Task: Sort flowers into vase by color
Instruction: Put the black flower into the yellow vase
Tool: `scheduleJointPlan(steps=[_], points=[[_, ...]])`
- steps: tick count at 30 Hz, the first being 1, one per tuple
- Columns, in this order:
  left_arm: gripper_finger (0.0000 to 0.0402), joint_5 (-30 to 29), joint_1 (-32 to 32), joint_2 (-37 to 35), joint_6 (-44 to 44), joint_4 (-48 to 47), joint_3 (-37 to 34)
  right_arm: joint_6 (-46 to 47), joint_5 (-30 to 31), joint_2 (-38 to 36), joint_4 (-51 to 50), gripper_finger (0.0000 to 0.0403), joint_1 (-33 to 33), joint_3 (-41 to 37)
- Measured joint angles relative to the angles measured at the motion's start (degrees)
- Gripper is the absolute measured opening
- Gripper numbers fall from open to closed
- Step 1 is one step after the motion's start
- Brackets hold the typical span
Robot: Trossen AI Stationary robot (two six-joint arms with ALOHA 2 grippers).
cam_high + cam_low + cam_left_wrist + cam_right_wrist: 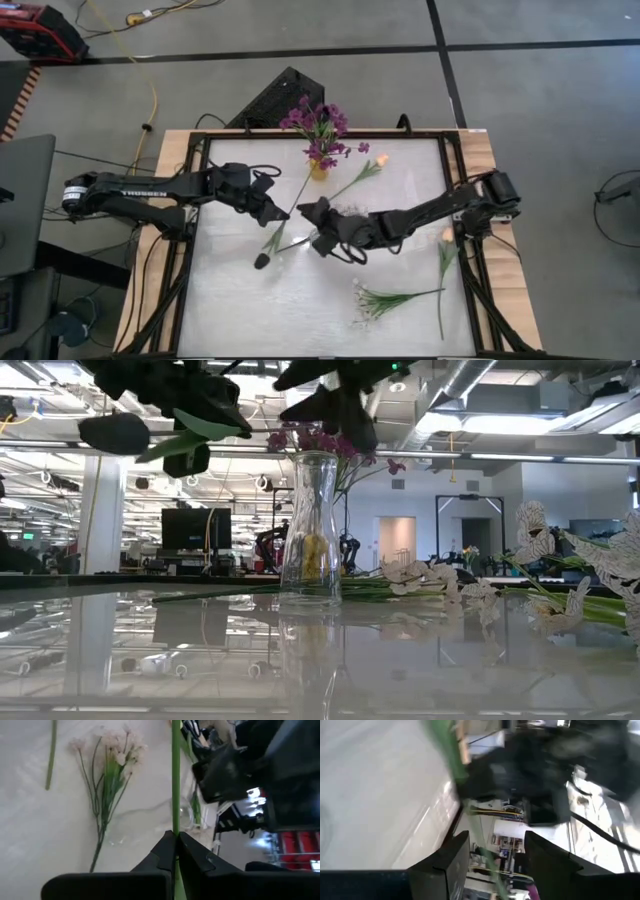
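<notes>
A yellow vase [319,168] [310,530] holding purple flowers [318,122] stands at the table's far middle. My left gripper [280,213] [176,837] is shut on the green stem of a dark-bud flower [262,262], whose bud [115,432] hangs high above the table. My right gripper [312,228] [492,862] is open just right of it. A blurred green stem [454,760] runs between its fingers; I cannot tell whether it touches them. A peach tulip [380,160] lies right of the vase. Another tulip [447,236] and a white spray [372,298] lie at the right. My left gripper pinches the dark-bud flower's stem [175,822] between its two fingers, about midway along its length. The fingers come from the table's left, slanting slightly down, and lie across the stem. The flower is lifted clear, its bud end toward the near edge and its other end toward the vase.
The white table top is framed by black rails and wooden edges [175,200]. A black object [275,100] sits beyond the far edge. Bare surface shows at the near left [240,310].
</notes>
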Motion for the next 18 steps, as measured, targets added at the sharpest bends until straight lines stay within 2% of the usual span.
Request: scheduleJointPlan(steps=[5,9,18], points=[[0.0000,0.0,-0.3,-0.3,-0.7,1.4,0.0,-5.2,0.5,4.1,-0.7,0.0213,0.0,3.6],[0.0000,1.2,-0.6,-0.5,0.2,2.0,0.0,-6.0,1.3,5.1,-0.4,0.0202,-0.2,4.8],[0.0000,3.0,-0.7,-0.5,2.7,2.1,0.0,-6.0,1.7,5.2,-0.4,0.0124,-0.5,4.8]])
